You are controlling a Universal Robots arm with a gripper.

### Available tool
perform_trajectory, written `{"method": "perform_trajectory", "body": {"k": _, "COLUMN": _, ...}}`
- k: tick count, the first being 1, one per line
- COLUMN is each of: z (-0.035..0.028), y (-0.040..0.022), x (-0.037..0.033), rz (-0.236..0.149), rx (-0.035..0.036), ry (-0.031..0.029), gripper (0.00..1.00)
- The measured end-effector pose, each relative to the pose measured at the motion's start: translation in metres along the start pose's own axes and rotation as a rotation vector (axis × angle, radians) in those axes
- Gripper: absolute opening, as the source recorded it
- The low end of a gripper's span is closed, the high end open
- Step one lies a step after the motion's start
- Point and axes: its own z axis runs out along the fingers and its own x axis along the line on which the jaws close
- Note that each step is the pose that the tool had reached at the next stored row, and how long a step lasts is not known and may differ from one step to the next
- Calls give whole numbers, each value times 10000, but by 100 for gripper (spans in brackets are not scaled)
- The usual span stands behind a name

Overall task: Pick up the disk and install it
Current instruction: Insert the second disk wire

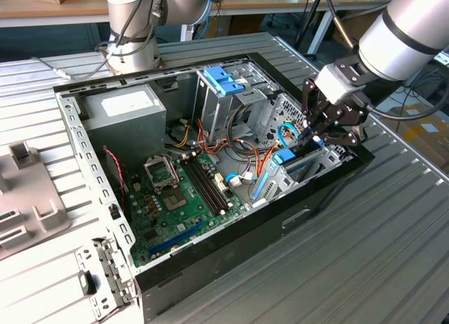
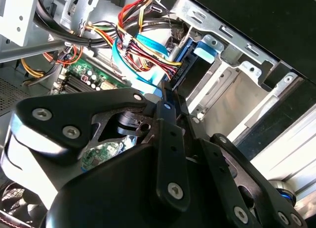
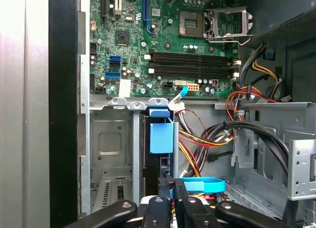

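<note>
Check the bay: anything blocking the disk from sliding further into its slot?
Nothing visible does. The disk stands on edge in the metal bay, with the gripper at its near end. The cables run beside it, not across the slot. The slot's depth is hidden.

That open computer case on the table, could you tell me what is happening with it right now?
A robot arm has its end effector lowered into the open computer case at the corner on the exterior view's right. It sits right at the disk, which stands on edge in a slot of the metal drive bay beside the motherboard, its light-blue end tab showing. Bundled cables run close alongside. The disk appears at least partly seated in the bay.
</note>
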Motion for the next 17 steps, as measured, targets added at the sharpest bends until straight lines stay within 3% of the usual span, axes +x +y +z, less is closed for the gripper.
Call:
{"method": "perform_trajectory", "body": {"k": 12, "z": 48, "y": 2, "x": 4, "rz": -9, "rx": -2, "ry": 2, "gripper": 16}}
{"method": "perform_trajectory", "body": {"k": 17, "z": 57, "y": 43, "x": 6, "rz": -9, "rx": -1, "ry": -1, "gripper": 16}}
